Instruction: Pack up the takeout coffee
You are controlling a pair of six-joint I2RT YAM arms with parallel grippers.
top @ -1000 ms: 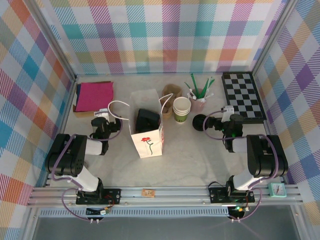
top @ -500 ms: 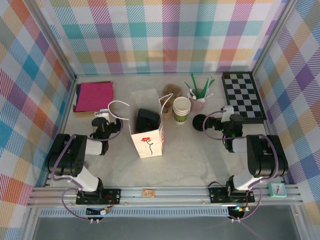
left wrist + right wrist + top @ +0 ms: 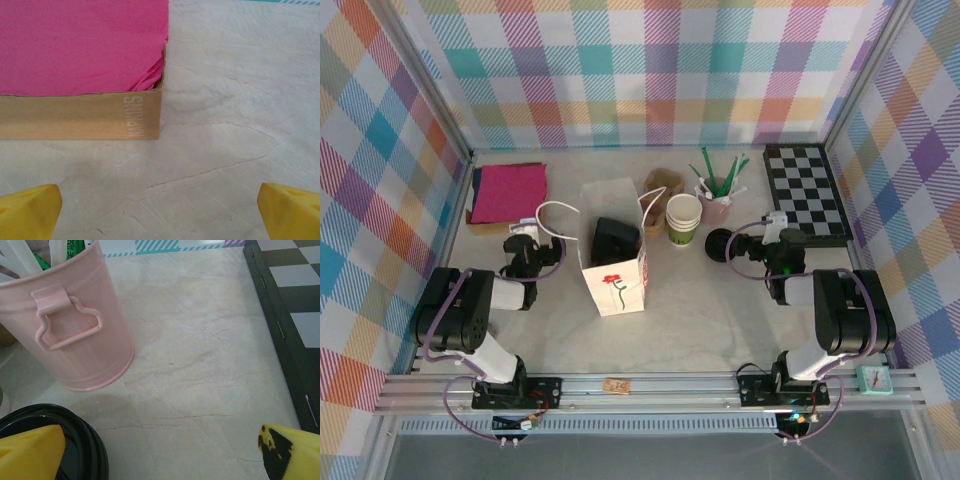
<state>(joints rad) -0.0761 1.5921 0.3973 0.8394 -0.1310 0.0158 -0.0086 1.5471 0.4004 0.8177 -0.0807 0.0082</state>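
A white paper bag (image 3: 617, 272) with a red flower stands open in the middle of the table. Inside its mouth sits a black, boxy object; its lower part is hidden by the bag. My left gripper (image 3: 525, 242) rests left of the bag, open, its yellow fingertips (image 3: 30, 210) wide apart over bare table (image 3: 160, 215). My right gripper (image 3: 758, 245) rests right of the bag, open (image 3: 162, 455), with one fingertip (image 3: 30, 452) over a loose black lid (image 3: 75, 445).
A cardboard napkin box (image 3: 80, 116) with pink napkins (image 3: 508, 192) lies at the back left. A stack of white-and-green cups (image 3: 683, 220), a pink bucket (image 3: 80, 325) of stirrers and a checkerboard (image 3: 807, 193) stand at the back right. The loose lid (image 3: 719, 243) lies by the right gripper.
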